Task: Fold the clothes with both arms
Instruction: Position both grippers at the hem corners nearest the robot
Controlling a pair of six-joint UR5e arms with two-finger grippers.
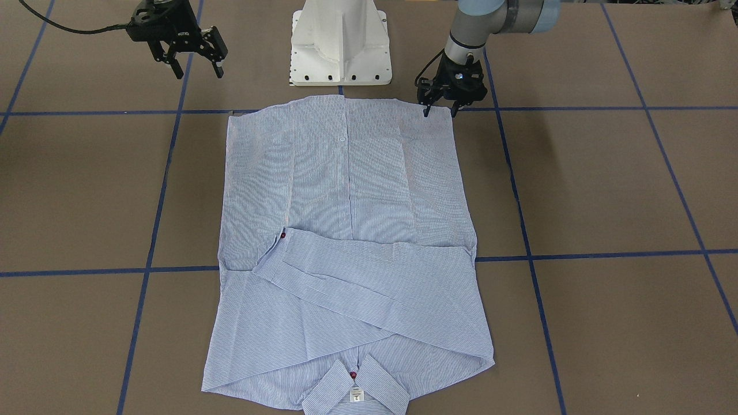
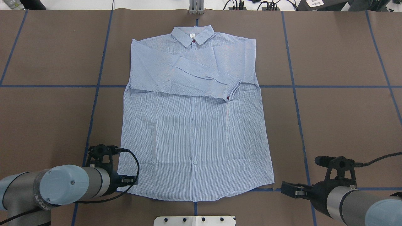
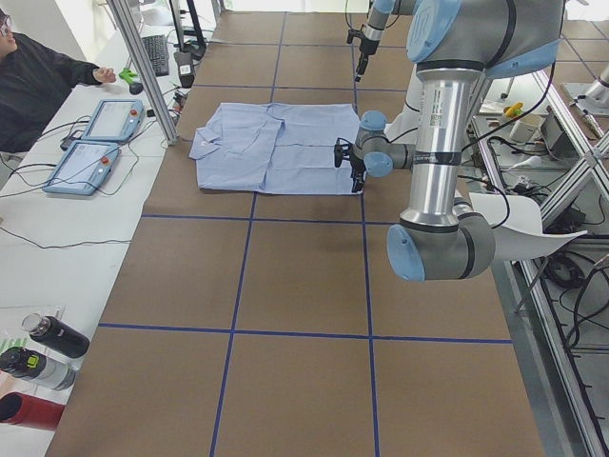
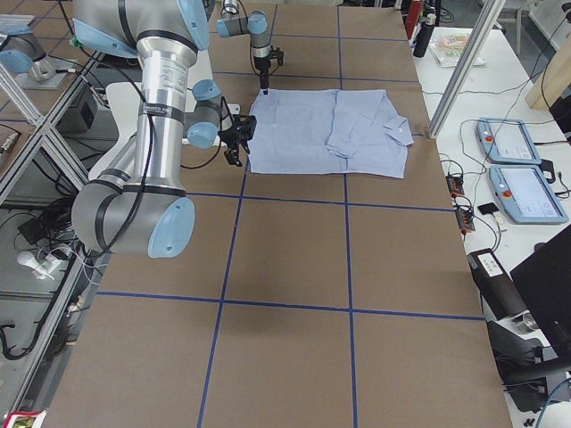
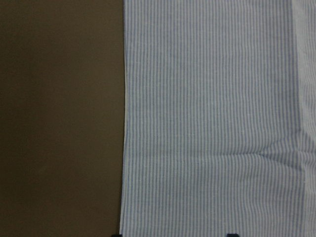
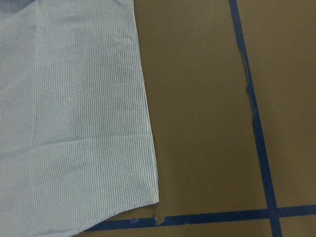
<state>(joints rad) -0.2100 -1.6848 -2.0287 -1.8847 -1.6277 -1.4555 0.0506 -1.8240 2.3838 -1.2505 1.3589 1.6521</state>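
The light blue striped shirt (image 1: 346, 190) lies flat on the brown table, front up, both sleeves folded across the chest and the collar (image 2: 192, 34) at the far edge. My left gripper (image 1: 439, 109) is open, low at the hem's corner on my left side; in the left wrist view the shirt's edge (image 5: 124, 123) runs between the fingertips. My right gripper (image 1: 197, 64) is open and empty, raised above the table beside the hem's other corner (image 6: 155, 200). In the overhead view the left gripper (image 2: 127, 181) touches the hem and the right gripper (image 2: 290, 190) stands apart from it.
The white pedestal base (image 1: 340, 46) stands just behind the hem. Blue tape lines (image 1: 605, 253) grid the table. In the exterior left view an operator (image 3: 38, 76) and teach pendants (image 3: 95, 143) are beside the table, and bottles (image 3: 38, 352) stand at the near corner.
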